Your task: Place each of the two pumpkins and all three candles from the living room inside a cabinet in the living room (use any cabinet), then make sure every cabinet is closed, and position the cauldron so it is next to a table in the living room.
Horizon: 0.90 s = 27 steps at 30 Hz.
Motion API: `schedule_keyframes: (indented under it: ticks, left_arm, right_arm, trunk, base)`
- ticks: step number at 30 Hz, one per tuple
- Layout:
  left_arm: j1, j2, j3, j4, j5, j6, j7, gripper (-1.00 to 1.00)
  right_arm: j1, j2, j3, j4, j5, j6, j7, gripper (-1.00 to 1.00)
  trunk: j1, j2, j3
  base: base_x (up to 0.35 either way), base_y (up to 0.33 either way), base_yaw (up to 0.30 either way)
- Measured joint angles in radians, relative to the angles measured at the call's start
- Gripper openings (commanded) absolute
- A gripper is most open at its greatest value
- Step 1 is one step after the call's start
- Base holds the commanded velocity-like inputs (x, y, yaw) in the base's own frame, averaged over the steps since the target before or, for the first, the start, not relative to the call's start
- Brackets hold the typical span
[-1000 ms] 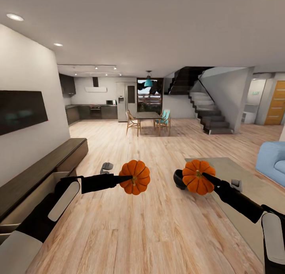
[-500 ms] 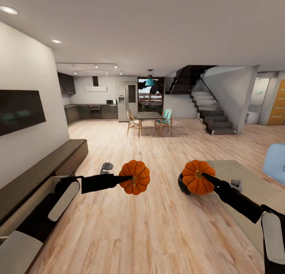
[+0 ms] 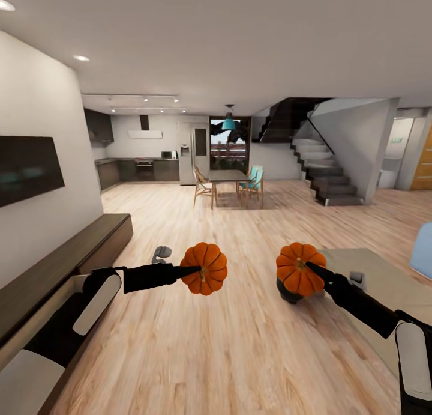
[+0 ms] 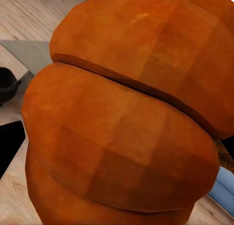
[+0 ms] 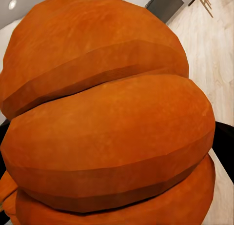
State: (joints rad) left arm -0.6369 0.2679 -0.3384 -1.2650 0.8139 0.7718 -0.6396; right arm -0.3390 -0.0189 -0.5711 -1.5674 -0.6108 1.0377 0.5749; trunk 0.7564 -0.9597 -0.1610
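Observation:
Each gripper holds one orange ribbed pumpkin at chest height over the wood floor. My left gripper is shut on the left pumpkin. My right gripper is shut on the right pumpkin. The black cauldron stands on the floor, mostly hidden behind the right pumpkin. It sits at the left edge of the greyish rug. The long dark cabinet runs along the left wall, with a pale open drawer by my left arm. The candles are out of view.
A dark TV hangs above the cabinet. A blue sofa shows at the right edge. Far back stand a dining table with chairs, a kitchen and stairs. Open wood floor lies ahead.
The whole view has shifted, so the camera has turned. The cauldron now sits behind the right pumpkin instead of to its left. Both arms keep their pose and grip.

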Motion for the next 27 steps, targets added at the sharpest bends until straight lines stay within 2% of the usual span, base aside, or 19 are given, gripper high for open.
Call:
schedule_keyframes:
  ticks: [13, 23, 27]
  left_arm:
    - [0.000, 0.000, 0.000, 0.000, -0.001, 0.000, 0.000, -1.00]
    - [0.000, -0.001, 0.000, 0.000, -0.003, 0.000, 0.002, -1.00]
    - [0.000, -0.002, 0.000, 0.000, -0.004, 0.000, 0.002, -1.00]
  right_arm:
    - [0.000, -0.001, -0.001, 0.000, 0.000, 0.000, 0.000, -1.00]
    - [0.000, -0.001, 0.000, 0.000, -0.002, 0.000, 0.004, -1.00]
    - [0.000, -0.001, -0.001, 0.000, -0.002, 0.000, 0.003, -1.00]
  trunk:
    - [0.000, 0.000, 0.000]
    - [0.000, 0.000, 0.003]
    - [0.000, 0.000, 0.004]
  base:
    - [0.328, 0.052, 0.005]
    - [0.334, -0.003, 0.193]
    - [0.329, -0.060, 0.071]
